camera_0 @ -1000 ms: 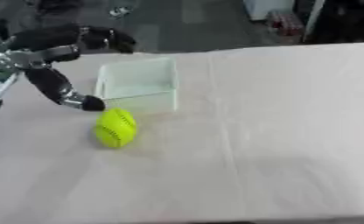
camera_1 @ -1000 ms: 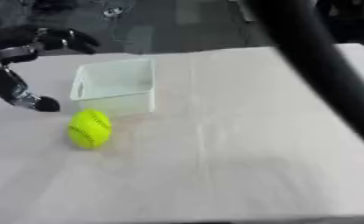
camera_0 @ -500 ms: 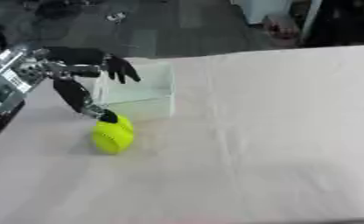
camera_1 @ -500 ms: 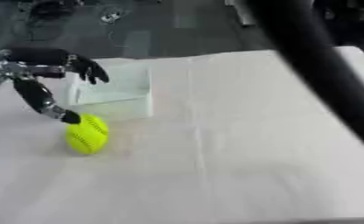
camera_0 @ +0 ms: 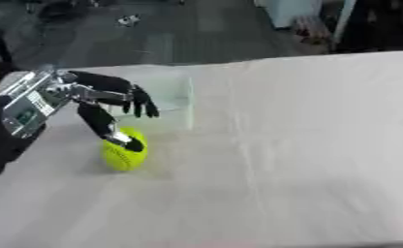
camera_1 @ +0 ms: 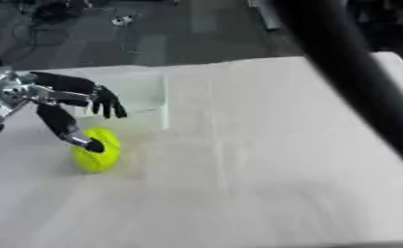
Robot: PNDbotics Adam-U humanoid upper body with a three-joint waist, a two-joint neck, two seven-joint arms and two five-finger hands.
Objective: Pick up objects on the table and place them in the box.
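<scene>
Yellow-green ball (camera_0: pixel 124 155) on the white table (camera_0: pixel 306 145), just in front of the clear box (camera_0: pixel 175 99), not boxed yet; left hand (camera_0: pixel 103 104) has dropped from beside the box onto the ball within the last second, so grasp looks imminent; thumb tip touches the ball's top, fingers spread above it, not closed; right hand unseen.

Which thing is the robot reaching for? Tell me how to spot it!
Look at the white table, then its left side by the clear box. Just in front of it, under the left hand, sits the ball, the only round, bright yellow-green thing.
</scene>
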